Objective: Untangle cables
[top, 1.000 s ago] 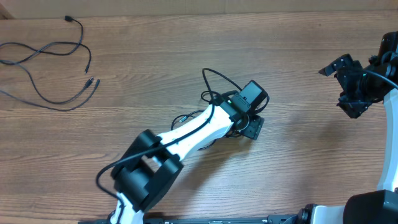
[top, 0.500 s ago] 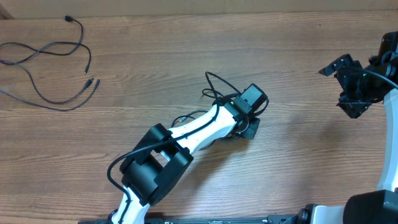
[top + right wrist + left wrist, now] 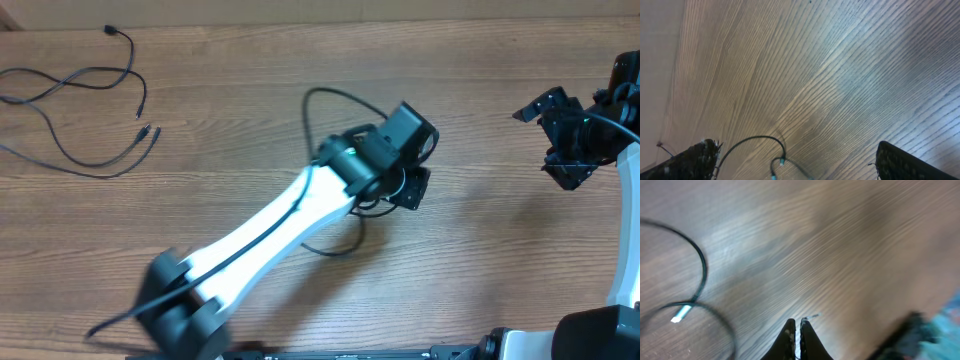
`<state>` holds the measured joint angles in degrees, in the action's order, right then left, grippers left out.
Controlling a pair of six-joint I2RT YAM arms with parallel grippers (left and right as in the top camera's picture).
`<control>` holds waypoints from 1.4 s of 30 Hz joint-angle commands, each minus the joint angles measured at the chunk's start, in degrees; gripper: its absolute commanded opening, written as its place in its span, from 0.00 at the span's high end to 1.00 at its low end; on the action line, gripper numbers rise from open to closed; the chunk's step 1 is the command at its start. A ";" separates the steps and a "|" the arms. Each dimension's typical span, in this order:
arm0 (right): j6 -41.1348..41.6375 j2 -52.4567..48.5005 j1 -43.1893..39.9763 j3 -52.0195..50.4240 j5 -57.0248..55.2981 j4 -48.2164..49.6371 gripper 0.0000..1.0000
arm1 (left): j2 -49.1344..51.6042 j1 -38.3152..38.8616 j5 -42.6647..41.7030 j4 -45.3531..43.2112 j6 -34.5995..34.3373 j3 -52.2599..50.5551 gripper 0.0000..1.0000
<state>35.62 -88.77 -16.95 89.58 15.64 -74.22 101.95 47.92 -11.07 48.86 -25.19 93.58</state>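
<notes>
A tangle of thin black cables (image 3: 322, 98) lies at the table's middle, one loop curving below the white arm. In the left wrist view my left gripper (image 3: 796, 325) is shut, with a thin strand pinched between its fingertips; a cable loop (image 3: 701, 267) with a pale plug end (image 3: 681, 314) lies on the wood to its left. My right gripper (image 3: 545, 143) hovers open at the far right, away from the tangle. Between its wide-apart fingers the right wrist view shows a distant cable loop (image 3: 757, 139).
More loose cables (image 3: 70, 95) sprawl across the table's top-left corner, with plug ends (image 3: 148, 131) pointing right. The left arm (image 3: 270, 225) stretches diagonally from the bottom-left edge to the centre and covers part of the tangle.
My left gripper has closed and the arm has stretched out and lifted. The tangle has opened up, a lower loop appearing. The right arm stays still.
</notes>
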 commanded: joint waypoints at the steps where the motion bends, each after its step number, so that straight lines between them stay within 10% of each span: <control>1: -0.04 0.57 -0.07 0.87 -0.63 0.17 0.00 | -7.87 -0.02 -1.44 0.15 -0.11 1.97 0.96; 42: -0.04 0.57 -0.07 0.87 -0.61 0.17 0.00 | -28.17 -39.43 -35.15 4.61 -13.97 1.95 0.96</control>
<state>35.62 -88.77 -16.93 89.58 15.62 -74.19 74.78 10.15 -44.77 52.53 -38.54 94.78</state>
